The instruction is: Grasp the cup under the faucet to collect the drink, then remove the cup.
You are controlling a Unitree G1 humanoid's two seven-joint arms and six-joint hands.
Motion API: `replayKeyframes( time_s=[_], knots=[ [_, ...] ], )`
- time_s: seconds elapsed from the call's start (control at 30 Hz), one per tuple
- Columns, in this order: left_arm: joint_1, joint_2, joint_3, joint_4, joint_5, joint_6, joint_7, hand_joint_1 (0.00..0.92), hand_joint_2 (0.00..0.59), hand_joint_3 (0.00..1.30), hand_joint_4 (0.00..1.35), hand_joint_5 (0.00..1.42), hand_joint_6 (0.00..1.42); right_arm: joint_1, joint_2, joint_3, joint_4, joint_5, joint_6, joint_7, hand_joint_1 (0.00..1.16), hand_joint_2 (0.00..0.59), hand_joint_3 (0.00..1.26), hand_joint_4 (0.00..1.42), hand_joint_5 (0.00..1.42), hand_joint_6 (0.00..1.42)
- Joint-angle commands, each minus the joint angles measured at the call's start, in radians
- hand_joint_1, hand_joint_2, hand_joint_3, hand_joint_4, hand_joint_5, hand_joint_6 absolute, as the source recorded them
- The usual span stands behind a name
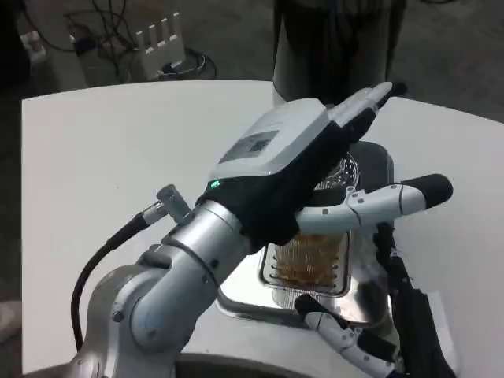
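A ribbed clear cup with amber drink stands on the silver drip tray, its upper part hidden behind my left hand. My left hand is raised over the cup, its fingers stretched toward the dark dispenser and its thumb out to the right; it holds nothing that I can see. My right hand lies low at the tray's front right. Its fingers are spread around the cup's near and right sides, with a strip of tray showing between them and the cup.
The white table spreads to the left and back. A white rack and cables lie on the floor beyond its far edge. My left forearm fills the near middle, with a black cable looping at its left.
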Motion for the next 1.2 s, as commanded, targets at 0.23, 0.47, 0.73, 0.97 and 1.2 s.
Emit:
replayKeyframes(
  time_s=[0.23,0.47,0.73,0.97,1.2],
  knots=[
    [-0.021,0.008,-0.02,0.041,0.0,-0.021,-0.033,0.0,0.12,0.07,0.04,0.11,0.04,-0.137,0.062,0.016,0.127,0.007,0.026,-0.063,0.81,0.162,0.03,0.05,0.05,0.08],
    [-0.023,0.008,-0.016,0.052,-0.002,-0.026,-0.031,0.0,0.118,0.07,0.04,0.11,0.04,-0.221,0.066,0.007,0.209,0.027,0.028,-0.094,0.81,0.16,0.03,0.05,0.05,0.08],
    [-0.029,0.011,-0.005,0.068,-0.006,-0.036,-0.028,0.0,0.12,0.07,0.04,0.11,0.04,-0.283,0.078,0.013,0.257,0.027,0.03,-0.134,0.81,0.164,0.03,0.05,0.05,0.08],
    [-0.043,0.01,0.003,0.09,-0.009,-0.047,-0.026,0.0,0.121,0.07,0.04,0.11,0.04,-0.325,0.094,0.033,0.3,0.023,0.031,-0.176,0.79,0.165,0.03,0.05,0.04,0.07],
    [-0.048,0.013,0.014,0.105,-0.011,-0.057,-0.027,0.0,0.122,0.08,0.04,0.12,0.04,-0.367,0.091,0.039,0.338,0.037,0.036,-0.19,0.79,0.164,0.03,0.05,0.04,0.06]
  ],
)
